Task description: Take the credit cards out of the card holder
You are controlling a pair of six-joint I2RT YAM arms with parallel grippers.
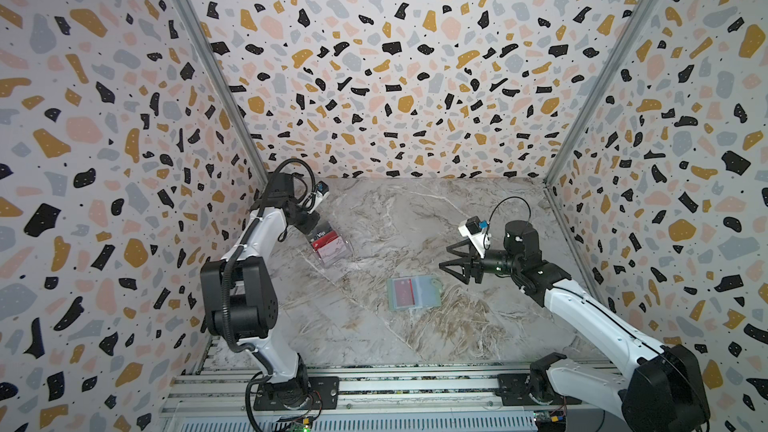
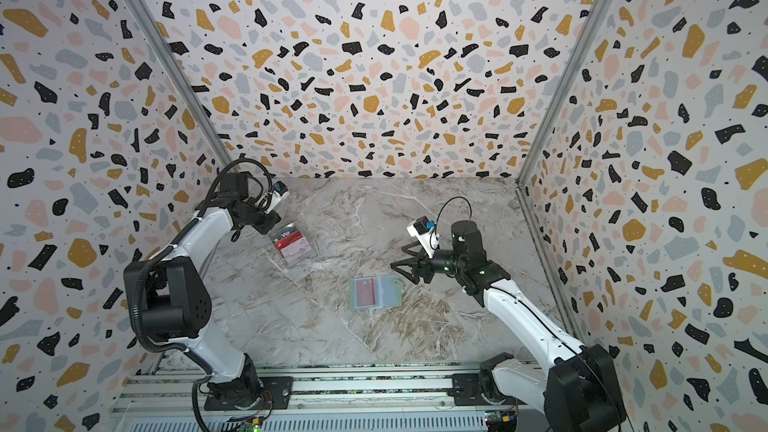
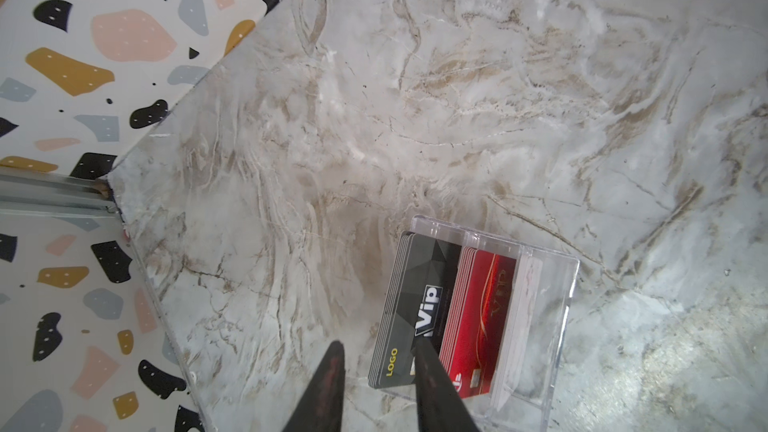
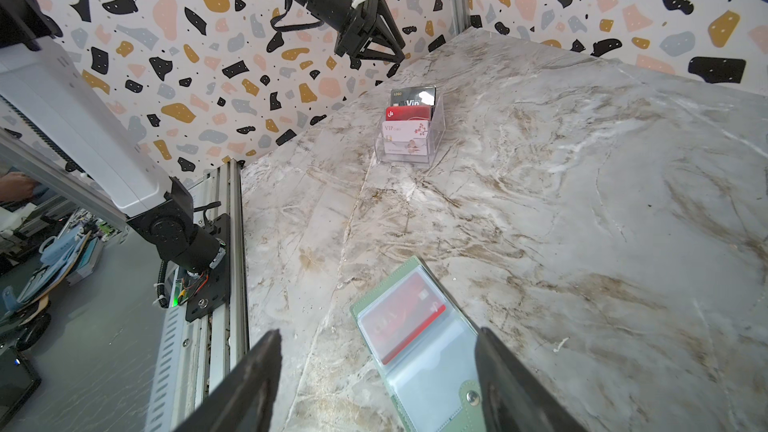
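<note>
left jaws are hanging part-open at the end of the clear box [image 3: 559, 305], gripping nothing; one fingertip [image 3: 428, 363] is crossing in front of the dark grey card [image 3: 415, 276], contact can't tell. red cards [image 3: 482, 305] and white-pink cards [image 3: 525, 297] are sitting in rows beside it. right jaws are standing part-open, empty. card holder [image 4: 419, 351] is lying open on the counter [image 4: 582, 201] just below and ahead of them, sleeved red card [image 4: 401, 317] showing inside
</note>
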